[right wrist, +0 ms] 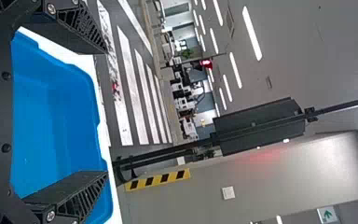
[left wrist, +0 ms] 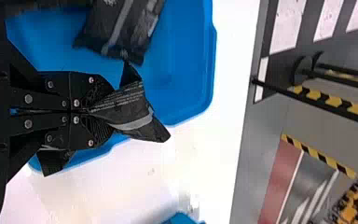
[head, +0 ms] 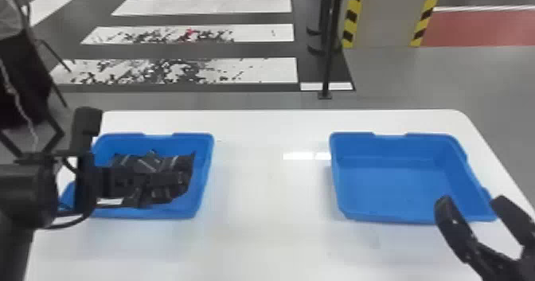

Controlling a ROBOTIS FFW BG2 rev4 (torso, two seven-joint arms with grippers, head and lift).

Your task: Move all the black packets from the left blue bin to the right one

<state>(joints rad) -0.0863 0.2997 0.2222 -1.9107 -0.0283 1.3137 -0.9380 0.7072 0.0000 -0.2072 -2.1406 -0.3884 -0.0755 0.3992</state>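
Note:
My left gripper [head: 153, 180] is over the left blue bin [head: 204, 157], where black packets [head: 149, 162] lie in a pile. In the left wrist view, the left gripper [left wrist: 103, 112] is shut on a crumpled black packet [left wrist: 133, 109], parts of which stick out past and beside the fingers. Other packets [left wrist: 126, 28] rest on the bin floor [left wrist: 177, 65] close by. The right blue bin [head: 394, 184] holds nothing visible. Moving near that bin's near right corner, my right gripper [head: 471, 200] is open; the right wrist view shows this gripper [right wrist: 105, 112] with its fingers wide apart.
Both bins stand on a white table [head: 270, 228], with a broad stretch of tabletop between them. Beyond its far edge a black pole [head: 328, 61] rises from the floor. A dark object [head: 24, 73] stands past the table at the left.

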